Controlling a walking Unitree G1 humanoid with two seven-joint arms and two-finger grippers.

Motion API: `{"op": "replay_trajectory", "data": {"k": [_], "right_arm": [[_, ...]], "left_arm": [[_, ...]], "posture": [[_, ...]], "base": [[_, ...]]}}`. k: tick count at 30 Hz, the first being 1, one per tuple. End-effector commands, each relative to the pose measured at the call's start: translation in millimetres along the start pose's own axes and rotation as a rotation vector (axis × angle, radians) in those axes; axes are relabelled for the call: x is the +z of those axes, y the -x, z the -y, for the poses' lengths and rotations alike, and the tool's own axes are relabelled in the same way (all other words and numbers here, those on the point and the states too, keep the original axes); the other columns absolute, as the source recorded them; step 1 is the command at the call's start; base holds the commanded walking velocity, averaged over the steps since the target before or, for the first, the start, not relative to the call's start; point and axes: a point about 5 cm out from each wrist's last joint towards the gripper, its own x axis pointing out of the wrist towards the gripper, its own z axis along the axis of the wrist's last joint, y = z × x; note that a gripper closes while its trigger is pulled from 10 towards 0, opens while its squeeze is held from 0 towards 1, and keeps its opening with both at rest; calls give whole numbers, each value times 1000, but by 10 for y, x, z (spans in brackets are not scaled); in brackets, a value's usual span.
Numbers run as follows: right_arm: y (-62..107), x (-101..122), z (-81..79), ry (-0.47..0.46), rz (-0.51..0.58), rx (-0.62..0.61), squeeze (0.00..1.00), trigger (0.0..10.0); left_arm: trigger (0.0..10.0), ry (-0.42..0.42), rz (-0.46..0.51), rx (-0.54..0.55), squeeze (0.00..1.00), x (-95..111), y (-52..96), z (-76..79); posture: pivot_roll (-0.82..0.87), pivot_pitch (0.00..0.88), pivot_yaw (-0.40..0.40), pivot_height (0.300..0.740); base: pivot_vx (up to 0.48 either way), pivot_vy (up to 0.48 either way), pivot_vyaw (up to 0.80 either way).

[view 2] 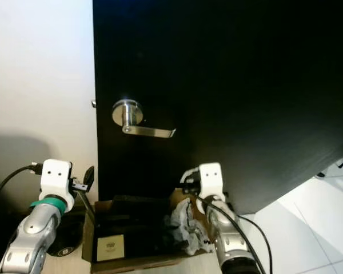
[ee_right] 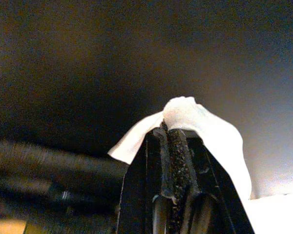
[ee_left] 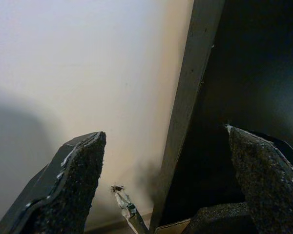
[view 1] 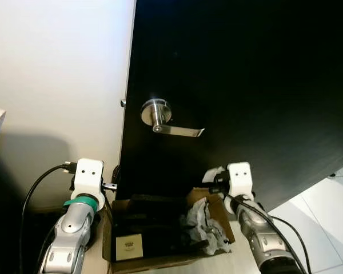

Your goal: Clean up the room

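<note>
Two robot hands hover over a cardboard box (view 1: 160, 251) of crumpled paper (view 1: 208, 228) below a black door (view 1: 246, 85). The right hand (ee_right: 175, 127) pinches a white tissue (ee_right: 205, 131); the left hand (ee_left: 163, 180) gapes empty. Loosening early could drop the tissue outside the box.

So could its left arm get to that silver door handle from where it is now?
Probably yes. The left gripper is open and holds nothing, sitting below the door handle beside the black door's edge, with nothing between them. It would have to rise, though; whether the arm stretches that far I can't tell.
</note>
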Motion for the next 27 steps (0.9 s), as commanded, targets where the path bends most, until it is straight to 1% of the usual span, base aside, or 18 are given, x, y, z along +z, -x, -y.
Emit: {"op": "replay_trajectory", "data": {"k": [1,5,7,10,17,18,19,21,22,23,24,25,26,27], "right_arm": [[15,-89,27,28,-30,7,0,10000],[16,-178,61,33,-62,-11,0,10000],[9,-211,89,12,-68,-38,0,10000],[-9,-180,78,-13,-50,-46,0,10000],[-19,-171,30,-24,-40,-26,0,10000],[-19,-180,14,-33,-39,-14,902,10000],[-13,-197,-4,-47,-38,-1,1000,10000],[-9,-206,-5,-49,-41,-5,1000,10000],[-9,-212,1,-44,-42,-11,43,10000],[-9,-219,3,-41,-43,-16,43,10000],[-9,-230,8,-39,-47,-20,0,10000],[-9,-237,11,-39,-49,-22,0,10000],[-5,-240,8,-59,-45,-10,502,10000],[-5,-240,8,-59,-45,-10,502,10000]], "left_arm": [[10000,-6,-9,-27,0,-32,-7,68],[10000,-7,-7,-32,0,-23,-4,95],[10000,-10,-8,-34,0,-30,15,97],[10000,-14,-11,-33,0,-43,34,77],[10000,-17,-12,-35,0,-43,34,75],[10000,-17,-12,-37,0,-42,32,80],[10000,-18,-13,-40,0,-42,34,81],[10000,-20,-15,-42,0,-43,35,81],[10000,-21,-15,-43,0,-42,33,82],[10000,-22,-15,-44,0,-44,34,82],[10000,-22,-16,-45,0,-45,33,84],[10000,-22,-16,-46,0,-46,33,85],[10000,-22,-16,-47,0,-45,30,91],[10000,-22,-16,-47,0,-45,30,91]], "posture": [[48,47,-127,740],[62,53,-139,740],[67,54,-138,740],[68,54,-135,740],[68,53,-133,740],[68,53,-133,740],[72,55,-127,740],[72,55,-127,740],[72,55,-127,740],[70,55,-123,740],[70,55,-123,740],[70,55,-123,740],[70,55,-123,740],[70,55,-123,740]], "base": [[0,0,0],[0,0,0],[0,0,0],[0,0,0],[0,0,0],[0,0,0],[0,0,0],[0,0,0],[0,0,0],[0,0,0],[0,0,0],[0,0,0],[0,0,0],[0,0,0]]}}
